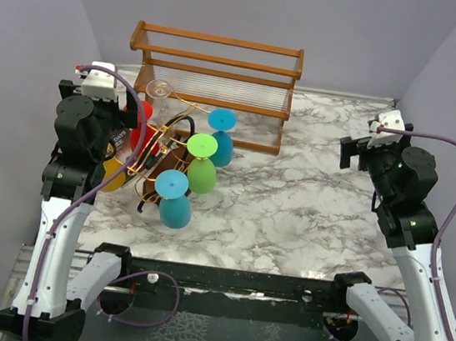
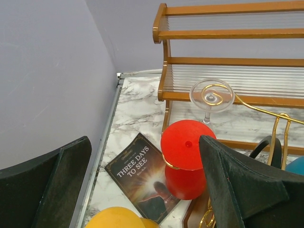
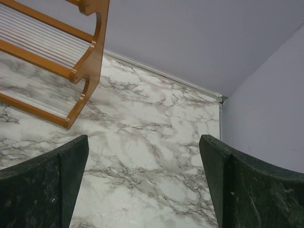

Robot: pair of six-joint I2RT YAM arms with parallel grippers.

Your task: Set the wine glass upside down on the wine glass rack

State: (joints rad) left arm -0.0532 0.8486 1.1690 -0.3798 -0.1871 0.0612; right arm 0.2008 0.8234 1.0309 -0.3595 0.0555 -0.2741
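In the top view, the gold wire rack with curled loops on a dark wooden base (image 1: 156, 151) stands at the centre left of the white marble-patterned table (image 1: 307, 206). Behind it, higher in the frame, is the orange-brown wooden slatted frame (image 1: 218, 51). The clear wine glass (image 1: 160, 88) sits at the rack's upper end with its round foot uppermost. Several coloured goblets (image 1: 201, 167) hang inverted on the other loops. The left arm (image 1: 81, 134) and the right arm (image 1: 403, 185) stand at the two sides of the frame, and neither is touching the glassware.

In the left wrist view, the left gripper (image 2: 143, 141) has its jaws spread wide with nothing between them. At upper right, a gold curl rests on the upturned foot of the clear glass, and its stem runs down behind a red goblet (image 2: 186, 159). Its bowl is hidden. A dark paperback book (image 2: 142, 178) lies flat at lower centre.

In the right wrist view, the right gripper (image 3: 143, 142) is likewise spread wide and empty above bare marble. One end of the slatted frame shows at upper left.

As I judge it, the placing is done: the glass hangs upside down and released, and nothing appears to be left beyond confirming that it sits securely.
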